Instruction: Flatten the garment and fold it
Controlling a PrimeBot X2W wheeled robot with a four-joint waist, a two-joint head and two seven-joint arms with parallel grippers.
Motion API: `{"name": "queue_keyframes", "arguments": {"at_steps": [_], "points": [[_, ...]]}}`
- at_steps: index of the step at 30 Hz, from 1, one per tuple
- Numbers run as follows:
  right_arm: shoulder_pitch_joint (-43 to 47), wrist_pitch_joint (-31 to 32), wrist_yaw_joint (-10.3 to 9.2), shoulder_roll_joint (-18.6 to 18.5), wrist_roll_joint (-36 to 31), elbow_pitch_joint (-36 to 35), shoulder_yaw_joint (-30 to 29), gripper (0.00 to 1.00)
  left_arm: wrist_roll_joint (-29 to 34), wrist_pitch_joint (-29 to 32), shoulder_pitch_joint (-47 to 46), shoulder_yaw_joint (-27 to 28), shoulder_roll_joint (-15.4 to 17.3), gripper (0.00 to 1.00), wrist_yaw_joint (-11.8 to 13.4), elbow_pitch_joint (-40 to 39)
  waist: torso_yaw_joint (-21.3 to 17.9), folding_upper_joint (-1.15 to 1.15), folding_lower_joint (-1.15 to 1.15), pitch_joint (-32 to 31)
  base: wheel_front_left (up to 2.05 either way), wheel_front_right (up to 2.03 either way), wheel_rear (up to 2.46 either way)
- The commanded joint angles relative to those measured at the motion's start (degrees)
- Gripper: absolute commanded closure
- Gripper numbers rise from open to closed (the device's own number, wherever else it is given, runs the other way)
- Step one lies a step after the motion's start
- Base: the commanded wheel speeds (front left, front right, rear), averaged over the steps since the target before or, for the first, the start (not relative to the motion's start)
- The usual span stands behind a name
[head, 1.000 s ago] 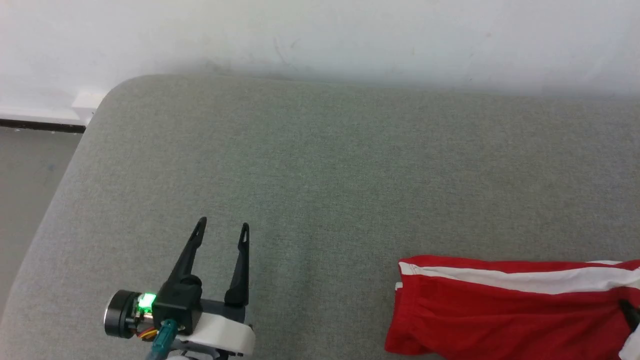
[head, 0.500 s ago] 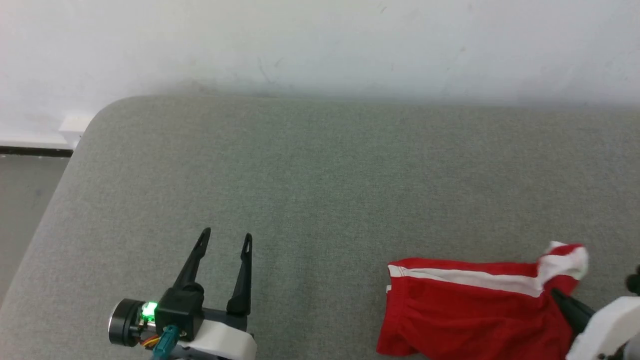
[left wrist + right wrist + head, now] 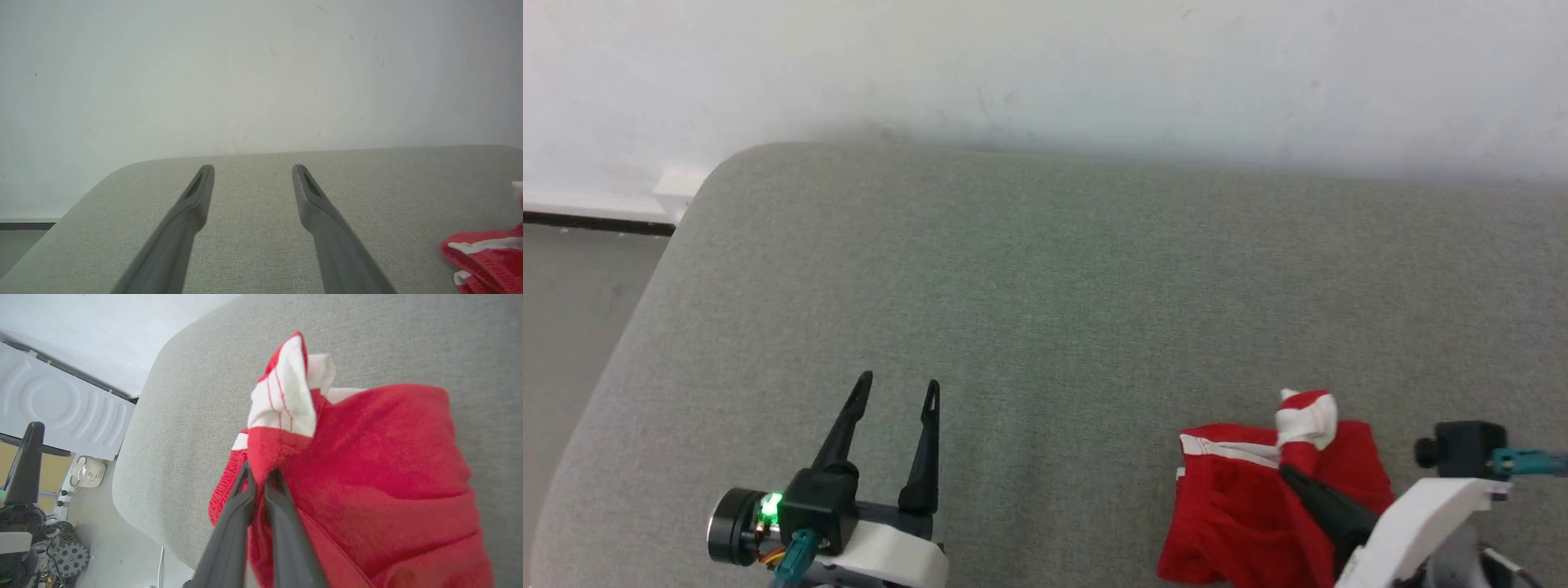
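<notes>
Right gripper [image 3: 1289, 474], clenched on garment [image 3: 1225, 514] edge, carries it farther left; garment now bunched shorter. Left gripper [image 3: 897, 390] stays spread, empty.

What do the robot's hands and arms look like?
Both have two long, thin dark fingers tapering to points. The left gripper has a black base with a green light, a round black cap, a teal plug, orange wires and a white shell. The right gripper has a white shell, black box and teal plug too.
</notes>
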Motion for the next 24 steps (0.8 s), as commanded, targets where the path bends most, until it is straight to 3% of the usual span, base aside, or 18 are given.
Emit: {"name": "queue_keyframes", "arguments": {"at_steps": [1,11,12,13,24], "points": [[-1.0,-1.5,-0.04,0.3,1.0,1.5,1.2,1.00,0.8,-0.3,0.1,0.3,-0.4,0.00,-0.5,0.1,1.0,-0.01,0.00,0.4,0.00,0.00,0.00],[-5.8,-11.0,-0.04,0.3,0.3,13.1,9.1,1.00,1.4,-0.3,-0.2,1.1,-1.0,0.00,-1.4,0.5,3.1,-0.01,0.00,0.7,0.00,0.00,0.00],[-6.2,-11.7,-0.04,0.3,-0.6,13.8,9.7,0.46,1.5,-0.3,-0.2,1.1,-1.0,0.00,-1.4,0.5,3.2,-0.01,0.00,0.7,0.00,0.00,0.00],[-6.4,-12.3,-0.04,0.3,-0.9,14.2,10.4,0.00,1.5,-0.3,-0.2,1.2,-1.1,0.00,-1.5,0.6,3.3,-0.01,0.00,0.7,0.00,0.00,0.00],[-6.8,-14.0,-0.04,0.3,2.0,8.9,19.8,0.00,1.6,-0.3,0.7,2.2,-1.5,0.00,-1.8,0.8,1.3,-0.01,0.00,-0.8,0.00,0.00,0.00]]}}
